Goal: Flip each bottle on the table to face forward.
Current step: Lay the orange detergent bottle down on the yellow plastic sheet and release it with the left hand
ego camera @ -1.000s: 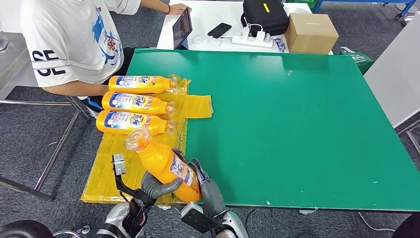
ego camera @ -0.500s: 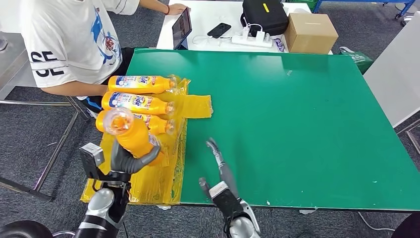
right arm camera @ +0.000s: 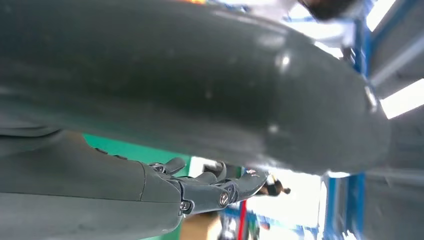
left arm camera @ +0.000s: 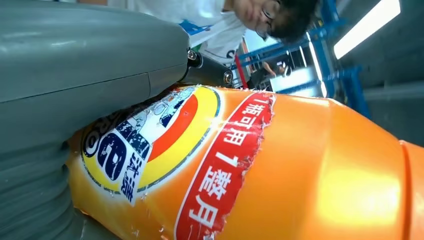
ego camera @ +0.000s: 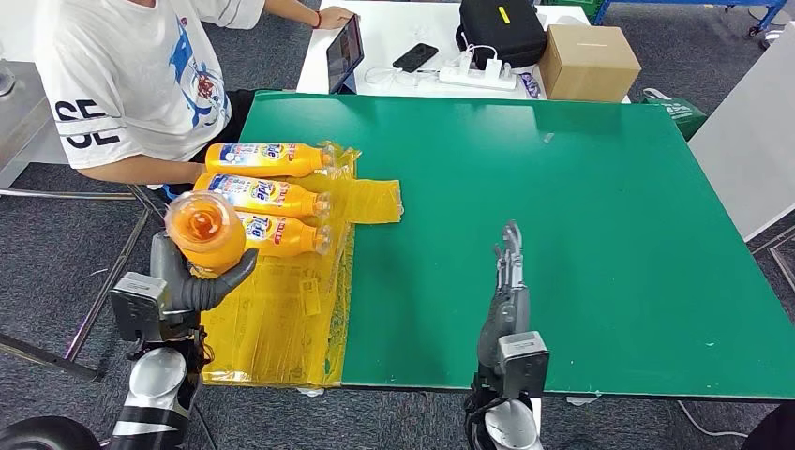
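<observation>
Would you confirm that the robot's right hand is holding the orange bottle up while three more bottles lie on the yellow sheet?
Not quite: the left hand holds the orange bottle up, as the head view shows. The right hand is empty, fingers straight over the green table. Three more bottles do lie on the yellow sheet.

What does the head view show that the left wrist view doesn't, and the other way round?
Only the head view shows the green table, three bottles lying on yellow sheeting, and the empty right hand. Only the left wrist view shows the held bottle's label close enough to read. Both show the orange bottle in the left hand, and a person.
</observation>
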Action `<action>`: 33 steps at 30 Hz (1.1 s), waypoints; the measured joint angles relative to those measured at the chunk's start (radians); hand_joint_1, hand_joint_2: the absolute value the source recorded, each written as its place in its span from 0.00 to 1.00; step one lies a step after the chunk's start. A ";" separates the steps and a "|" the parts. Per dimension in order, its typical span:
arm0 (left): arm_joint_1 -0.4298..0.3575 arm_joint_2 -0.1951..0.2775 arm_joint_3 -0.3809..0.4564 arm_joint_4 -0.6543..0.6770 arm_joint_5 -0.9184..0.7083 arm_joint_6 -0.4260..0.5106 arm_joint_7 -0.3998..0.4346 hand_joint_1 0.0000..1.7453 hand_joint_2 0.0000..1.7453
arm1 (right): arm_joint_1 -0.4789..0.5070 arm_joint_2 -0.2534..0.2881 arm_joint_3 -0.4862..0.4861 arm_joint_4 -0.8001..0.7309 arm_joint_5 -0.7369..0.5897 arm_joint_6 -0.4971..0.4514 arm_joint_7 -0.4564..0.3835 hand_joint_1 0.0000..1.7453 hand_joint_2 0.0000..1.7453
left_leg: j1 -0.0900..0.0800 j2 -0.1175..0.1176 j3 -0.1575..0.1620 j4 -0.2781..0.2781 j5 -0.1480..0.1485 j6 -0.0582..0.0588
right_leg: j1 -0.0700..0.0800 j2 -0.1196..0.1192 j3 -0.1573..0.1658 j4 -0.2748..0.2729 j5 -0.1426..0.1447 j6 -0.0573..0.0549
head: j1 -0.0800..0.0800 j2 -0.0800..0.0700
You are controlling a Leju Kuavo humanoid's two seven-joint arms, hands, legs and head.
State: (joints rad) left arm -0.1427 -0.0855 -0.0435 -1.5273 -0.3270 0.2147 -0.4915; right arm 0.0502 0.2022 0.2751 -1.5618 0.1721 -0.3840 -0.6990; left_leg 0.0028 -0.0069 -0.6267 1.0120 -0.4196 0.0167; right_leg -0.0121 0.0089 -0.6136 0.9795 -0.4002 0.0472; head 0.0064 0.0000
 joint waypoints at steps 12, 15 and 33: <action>-0.049 0.110 -0.044 0.273 -0.594 0.156 0.111 1.00 1.00 | -0.022 -0.001 -0.024 -0.126 0.039 -0.120 -0.001 0.00 1.00 | 0.001 0.001 0.000 0.000 0.001 -0.001 | 0.001 0.000 0.000 0.000 0.000 0.000 | 0.000 0.000; -0.085 0.133 -0.065 0.366 -0.664 0.149 0.127 1.00 1.00 | -0.039 -0.003 -0.010 -0.127 0.050 -0.124 -0.001 0.00 1.00 | 0.001 0.000 0.000 0.000 0.001 -0.001 | 0.001 0.000 0.000 0.000 0.000 0.000 | 0.000 0.000; -0.340 0.177 -0.211 0.805 -0.757 0.144 0.066 1.00 1.00 | -0.168 -0.006 0.114 0.002 0.090 -0.049 0.029 0.00 1.00 | 0.001 -0.003 0.002 0.000 0.003 -0.003 | 0.001 -0.001 0.003 0.001 0.001 0.000 | 0.000 0.000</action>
State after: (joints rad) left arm -0.4826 0.0912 -0.2543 -0.7228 -1.0842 0.3586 -0.4252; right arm -0.1179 0.1957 0.3896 -1.5595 0.2621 -0.4327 -0.6703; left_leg 0.0038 -0.0097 -0.6243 1.0120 -0.4163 0.0140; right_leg -0.0114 0.0079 -0.6103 0.9809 -0.3995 0.0468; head 0.0065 0.0000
